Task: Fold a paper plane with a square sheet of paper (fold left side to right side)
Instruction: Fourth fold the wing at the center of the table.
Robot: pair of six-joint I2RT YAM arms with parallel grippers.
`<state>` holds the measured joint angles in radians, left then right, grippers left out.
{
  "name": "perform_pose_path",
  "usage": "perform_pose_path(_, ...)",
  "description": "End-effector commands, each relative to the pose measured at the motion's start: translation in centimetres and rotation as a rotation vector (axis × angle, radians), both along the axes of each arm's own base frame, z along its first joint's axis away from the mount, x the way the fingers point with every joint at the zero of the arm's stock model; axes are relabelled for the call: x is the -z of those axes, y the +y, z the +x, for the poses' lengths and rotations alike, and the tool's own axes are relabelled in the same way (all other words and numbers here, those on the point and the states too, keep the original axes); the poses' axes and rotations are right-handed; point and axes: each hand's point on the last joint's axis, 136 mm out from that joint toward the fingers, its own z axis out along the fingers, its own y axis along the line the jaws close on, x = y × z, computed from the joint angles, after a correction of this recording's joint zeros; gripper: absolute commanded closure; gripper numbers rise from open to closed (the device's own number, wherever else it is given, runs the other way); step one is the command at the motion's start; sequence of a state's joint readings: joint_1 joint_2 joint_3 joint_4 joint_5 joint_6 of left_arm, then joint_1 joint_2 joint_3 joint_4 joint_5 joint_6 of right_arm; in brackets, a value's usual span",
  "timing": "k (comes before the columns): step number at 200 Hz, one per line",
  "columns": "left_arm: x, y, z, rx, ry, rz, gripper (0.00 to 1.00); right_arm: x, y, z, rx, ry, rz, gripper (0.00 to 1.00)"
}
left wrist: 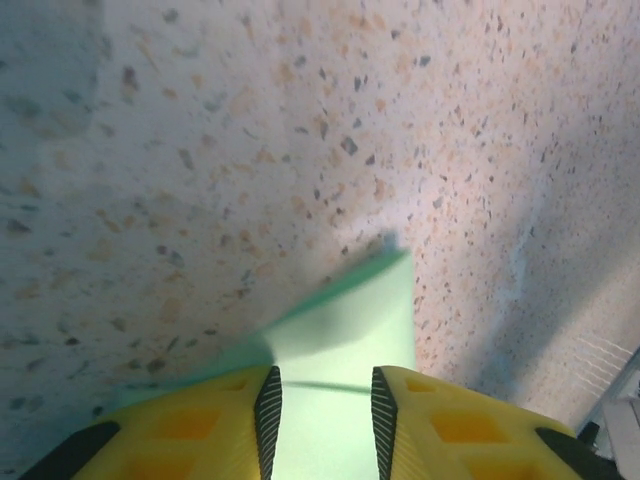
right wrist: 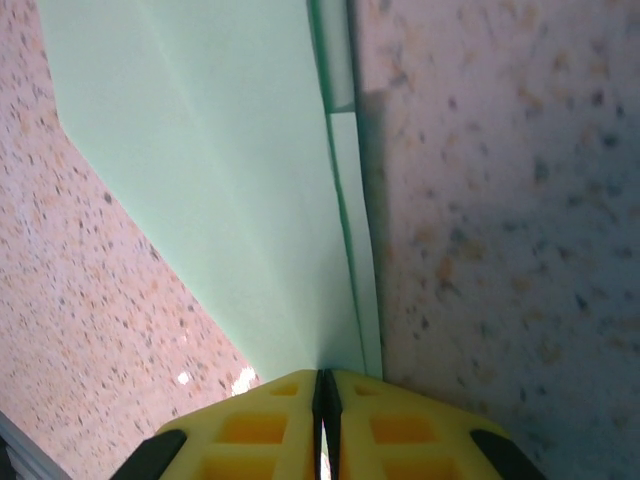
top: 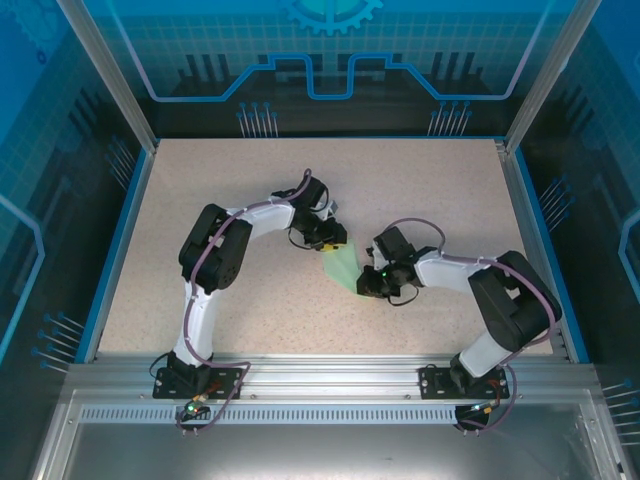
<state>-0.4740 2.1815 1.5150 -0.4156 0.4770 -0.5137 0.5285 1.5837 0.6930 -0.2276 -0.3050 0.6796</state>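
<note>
- Nearest the near edge of the desk (top: pixel 200 190), the right tool (right wrist: pixel 322 398) has its yellow fingers pressed together. It pinches the narrow end of the paper plane (right wrist: pixel 220 170), and the folded layers run together right at the fingertips.
- The paper plane lies on the desk surface about the middle of the desk, a little toward the right edge. It sits between the two tools and well apart from every edge.
- Done, as I judge it: the sheet is no longer square. The right wrist view shows a long sloping flap and stacked edges along one straight crease, tapering to a point. The corner folds and a lengthwise fold therefore look made.
- Left, as I judge it: the stacked edges gape slightly rather than lying tight. Sharpening the crease and perhaps the wing folds probably remain, though the number of folds is hard to count here.
- Farther off, the left tool (left wrist: pixel 325 410) has its fingers partly spread, astride the wider end of the paper. Green shows in the gap between them, but I cannot tell whether the pads press on it.
- Containers: I see none on the desk, and the paper rests on the bare speckled surface.
</note>
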Motion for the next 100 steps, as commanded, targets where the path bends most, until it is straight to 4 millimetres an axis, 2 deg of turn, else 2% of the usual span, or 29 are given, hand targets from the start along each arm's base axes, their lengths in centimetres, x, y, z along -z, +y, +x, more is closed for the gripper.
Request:
perform_pose_path(1, 0.7, 1.3, 0.6, -0.003, -0.002, 0.077, 0.65, 2.4, -3.7, -5.9, -0.008, 0.203, -0.121, 0.87)
perform_pose_path(19, 0.3, 1.2, 0.8, -0.001, -0.005, 0.074, 0.65, 1.8, -3.9, -6.0, -0.011, 0.182, -0.105, 0.86)
perform_pose_path(36, -0.9, 1.0, 1.0, 0.004, -0.021, 0.059, 0.62, 0.8, -3.5, -5.6, -0.027, 0.139, -0.072, 0.85)
perform_pose_path(62, -4.8, 1.1, 1.4, 0.0, -0.079, 0.013, 0.57, -1.4, -3.5, -3.9, -0.059, 0.034, -0.049, 0.79)
perform_pose_path(89, -8.7, 3.0, 1.3, -0.039, -0.15, -0.012, 0.46, -3.7, -4.3, -2.0, -0.067, -0.084, -0.047, 0.66)
perform_pose_path(100, -9.6, 3.8, 0.7, -0.063, -0.166, -0.021, 0.41, -4.6, -4.6, -1.3, -0.071, -0.132, -0.042, 0.6)
